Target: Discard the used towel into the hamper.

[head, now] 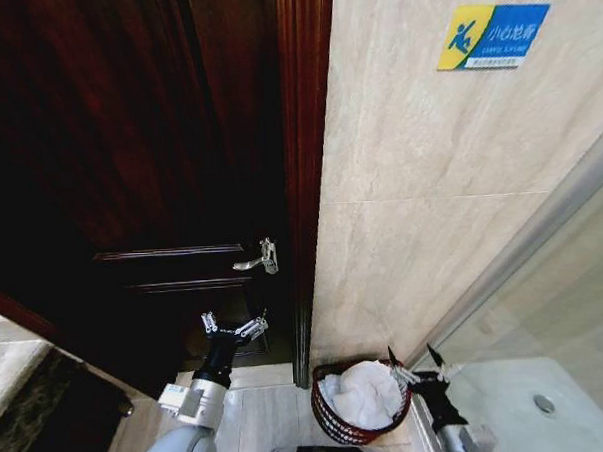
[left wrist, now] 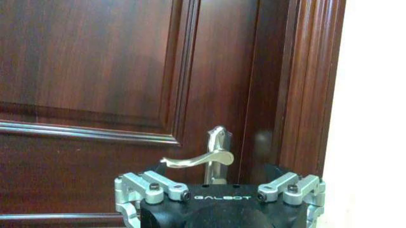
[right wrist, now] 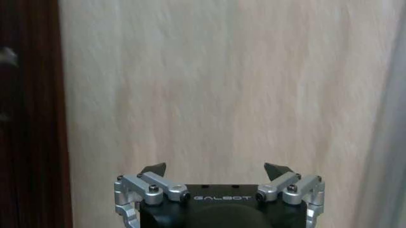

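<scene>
The hamper (head: 328, 422), a round reddish-brown wire basket, stands on the floor against the tiled wall, just right of the door frame. The white towel (head: 365, 393) lies crumpled inside it. My right gripper (head: 412, 364) hovers open over the hamper's right rim, holding nothing. In the right wrist view the right gripper (right wrist: 216, 168) faces the bare beige wall with its jaws spread. My left gripper (head: 234, 327) is open in front of the dark wooden door, left of the hamper. In the left wrist view the left gripper (left wrist: 219, 171) points at the door lever (left wrist: 198, 159).
A dark wooden door (head: 129, 173) and its frame (head: 308, 186) fill the left. The silver lever (head: 260, 258) sticks out above my left gripper. A glass partition (head: 545, 305) and a white shower floor with a drain (head: 543, 404) close the right. A blue sign (head: 491, 36) hangs high on the wall.
</scene>
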Robot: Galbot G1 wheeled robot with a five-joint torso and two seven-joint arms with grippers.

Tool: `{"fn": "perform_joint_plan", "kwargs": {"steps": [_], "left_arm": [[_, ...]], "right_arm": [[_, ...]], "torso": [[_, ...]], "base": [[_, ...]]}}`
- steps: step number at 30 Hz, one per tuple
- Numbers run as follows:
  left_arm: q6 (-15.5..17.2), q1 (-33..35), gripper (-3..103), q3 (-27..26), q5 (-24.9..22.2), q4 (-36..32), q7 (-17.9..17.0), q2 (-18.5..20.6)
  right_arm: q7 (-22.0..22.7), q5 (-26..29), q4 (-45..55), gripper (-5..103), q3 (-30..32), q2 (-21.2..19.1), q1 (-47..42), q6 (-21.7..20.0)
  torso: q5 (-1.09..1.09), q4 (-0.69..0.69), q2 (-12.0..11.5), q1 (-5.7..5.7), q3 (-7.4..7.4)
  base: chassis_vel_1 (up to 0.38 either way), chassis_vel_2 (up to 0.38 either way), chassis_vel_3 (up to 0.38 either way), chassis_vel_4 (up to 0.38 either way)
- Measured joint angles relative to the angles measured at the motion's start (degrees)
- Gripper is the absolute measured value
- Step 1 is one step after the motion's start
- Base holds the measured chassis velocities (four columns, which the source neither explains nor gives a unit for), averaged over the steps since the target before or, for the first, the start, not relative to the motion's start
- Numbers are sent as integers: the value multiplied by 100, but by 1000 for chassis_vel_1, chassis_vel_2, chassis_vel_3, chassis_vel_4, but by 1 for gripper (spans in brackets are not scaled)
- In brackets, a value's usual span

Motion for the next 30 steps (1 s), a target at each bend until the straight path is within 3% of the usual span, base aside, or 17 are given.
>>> {"fn": "perform_joint_plan", "kwargs": {"steps": [6,14,30], "left_arm": [[0,0,100,0,0,0,0,0],[0,0,100,0,0,0,0,0],[0,0,100,0,0,0,0,0]], "right_arm": [[75,-332,443,100,-177,-3,-53,220],[90,-272,1078,100,-263,-7,21,25],[31,-645,1000,100,-818,-11,145,24]], "torso": [[0,0,1,0,1],[0,0,2,0,1],[0,0,3,1,2]], "base": [[0,0,0,0],[0,0,0,0],[0,0,0,0]]}}
